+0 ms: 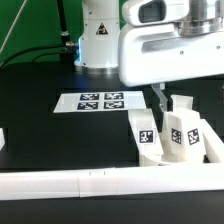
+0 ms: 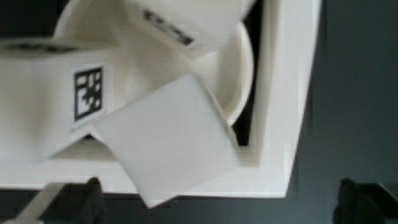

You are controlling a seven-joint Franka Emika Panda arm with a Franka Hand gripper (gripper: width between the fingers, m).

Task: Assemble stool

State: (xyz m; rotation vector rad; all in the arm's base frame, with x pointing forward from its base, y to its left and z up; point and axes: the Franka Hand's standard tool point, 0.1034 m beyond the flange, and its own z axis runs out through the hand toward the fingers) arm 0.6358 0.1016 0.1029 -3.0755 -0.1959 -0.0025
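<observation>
Across the middle of the exterior frame stretches a black table [image 1: 40,130], matte and dark, and on it the marker board [image 1: 100,101] lies flat, just left of centre. Behind it, at the top of the frame, stands the white robot base [image 1: 100,35] with a small blue light at its side, and a dim greenish backdrop fills the upper left corner. Along the bottom edge runs a long white rail [image 1: 90,182], with another rail [image 1: 212,150] angling up the lower right. Tucked into that corner, lower right of the frame, two stool legs [image 1: 165,135] stand upright side by side, each showing a black-and-white tag.

Directly above them hangs the end effector [image 1: 166,100], its fingers spread wide, gripping nothing. The wrist view looks straight down on it all: a tagged leg [image 2: 80,95], the round seat [image 2: 169,40] behind, both dark fingertips [image 2: 54,205] well apart at the frame's foot.
</observation>
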